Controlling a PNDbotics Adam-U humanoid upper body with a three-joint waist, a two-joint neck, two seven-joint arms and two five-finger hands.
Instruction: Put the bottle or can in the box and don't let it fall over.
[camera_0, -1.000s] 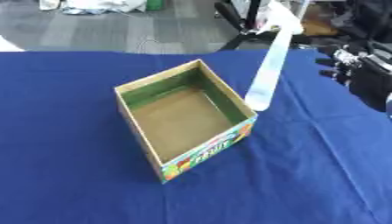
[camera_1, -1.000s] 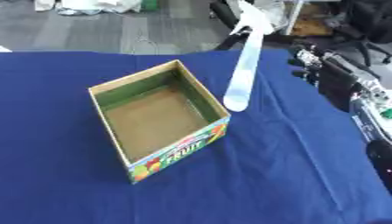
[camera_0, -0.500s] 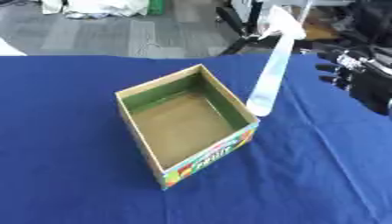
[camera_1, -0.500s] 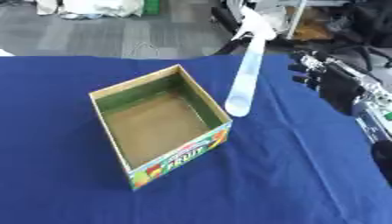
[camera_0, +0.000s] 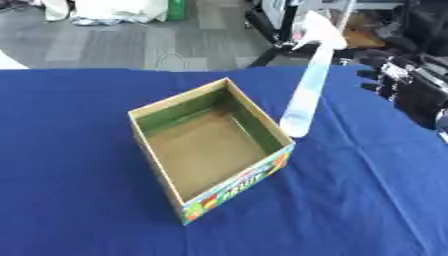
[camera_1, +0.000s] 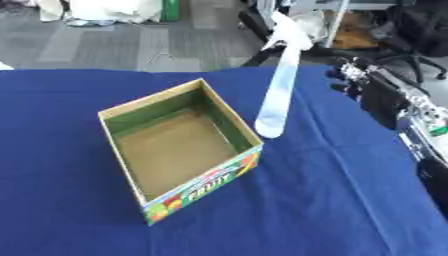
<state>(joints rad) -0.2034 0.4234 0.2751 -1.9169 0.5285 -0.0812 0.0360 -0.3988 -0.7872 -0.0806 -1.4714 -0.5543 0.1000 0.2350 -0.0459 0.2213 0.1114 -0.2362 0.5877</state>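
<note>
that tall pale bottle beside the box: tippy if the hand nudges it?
Probably yes. The bottle is tall and thin, resting on a small base right beside the box, so a sideways nudge would likely topple it. It looks pale and translucent, possibly light plastic. The right hand is apart from it.

The desk (camera_0: 79, 125) is covered edge to edge in a deep blue cloth, which shows faint creases. On it, a little left of the middle, sits an open cardboard box (camera_0: 210, 150), turned at an angle so one corner points toward the near edge; its inner walls are green, its floor plain brown, and the outer side nearest the camera is printed with bright fruit pictures and the word "FRUIT". A tall pale bottle (camera_0: 302, 95) stands just beside the box's right corner with its base on the cloth.
</note>
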